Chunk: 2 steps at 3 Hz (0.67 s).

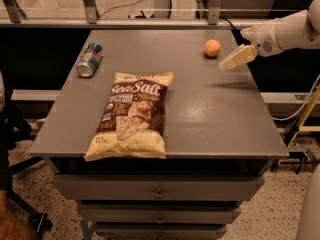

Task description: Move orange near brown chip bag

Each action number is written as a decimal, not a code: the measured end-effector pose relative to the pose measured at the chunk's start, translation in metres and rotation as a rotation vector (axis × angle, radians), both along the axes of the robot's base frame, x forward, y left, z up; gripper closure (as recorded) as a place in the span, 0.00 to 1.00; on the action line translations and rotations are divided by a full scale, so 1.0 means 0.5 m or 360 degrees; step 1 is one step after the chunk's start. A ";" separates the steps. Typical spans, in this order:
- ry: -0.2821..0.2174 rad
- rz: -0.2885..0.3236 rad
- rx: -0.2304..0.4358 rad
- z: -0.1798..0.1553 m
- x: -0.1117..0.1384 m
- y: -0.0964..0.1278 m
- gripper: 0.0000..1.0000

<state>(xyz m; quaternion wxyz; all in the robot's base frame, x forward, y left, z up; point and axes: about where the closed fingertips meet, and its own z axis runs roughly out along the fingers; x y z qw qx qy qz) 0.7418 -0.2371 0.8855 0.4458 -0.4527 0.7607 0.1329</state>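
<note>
The orange is a small round fruit lying on the grey table near its far right side. The brown chip bag lies flat at the front left of the table, with pale yellow edges and white "Sea Salt" lettering. My gripper hangs from the white arm that comes in from the right. It hovers just above the table, slightly right of and nearer than the orange, and holds nothing.
A blue and silver can lies on its side at the table's far left. Metal railing posts stand behind the table. Drawers run under the front edge. A cable hangs at the right.
</note>
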 end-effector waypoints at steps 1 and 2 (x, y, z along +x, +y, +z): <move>0.0000 0.0000 0.0000 0.000 0.000 0.000 0.00; 0.0007 -0.0017 0.0043 -0.015 0.016 0.004 0.00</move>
